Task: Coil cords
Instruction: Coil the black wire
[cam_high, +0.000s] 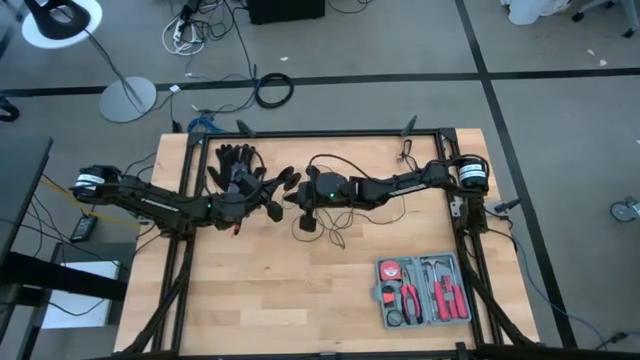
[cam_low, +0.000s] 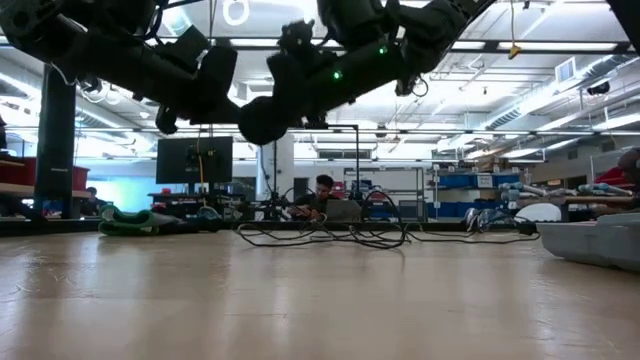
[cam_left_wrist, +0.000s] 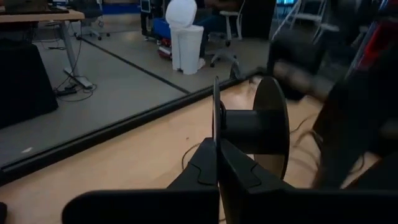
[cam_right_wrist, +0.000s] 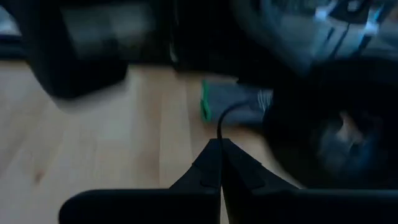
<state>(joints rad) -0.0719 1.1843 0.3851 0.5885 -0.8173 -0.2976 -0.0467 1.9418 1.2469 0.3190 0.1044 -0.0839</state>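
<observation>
The cord is a thin black wire; its loose loops (cam_high: 335, 166) lie on the wooden table (cam_high: 250, 290) under and beyond the right arm, and show far off in the low view as loops (cam_low: 320, 236). A black spool (cam_left_wrist: 249, 127) with two round flanges hangs in my left gripper (cam_left_wrist: 217, 146), which is shut on it. My right gripper (cam_right_wrist: 219, 146) is shut on the wire (cam_right_wrist: 225, 117). Both grippers meet tip to tip above the table's middle, the left gripper (cam_high: 280, 202) and the right gripper (cam_high: 293, 196), raised well clear of the surface. My left gripper pinches the rim of the spool's nearer flange (cam_left_wrist: 216, 124) between its two fingers, edge-on. The fingers come roughly level from the table's left. The spool is lifted clear of the table, its hub lying sideways. My right gripper pinches a single strand of the wire (cam_right_wrist: 219, 135) at its fingertips, coming from the table's right and slanting slightly down. The strand curves out past the tips and goes out of sight in the dark blur beyond.
A black glove (cam_high: 236, 162) lies at the far left of the table. An open grey tool case (cam_high: 425, 290) with red-handled pliers sits near the front right. The near left part of the table shows bare wood.
</observation>
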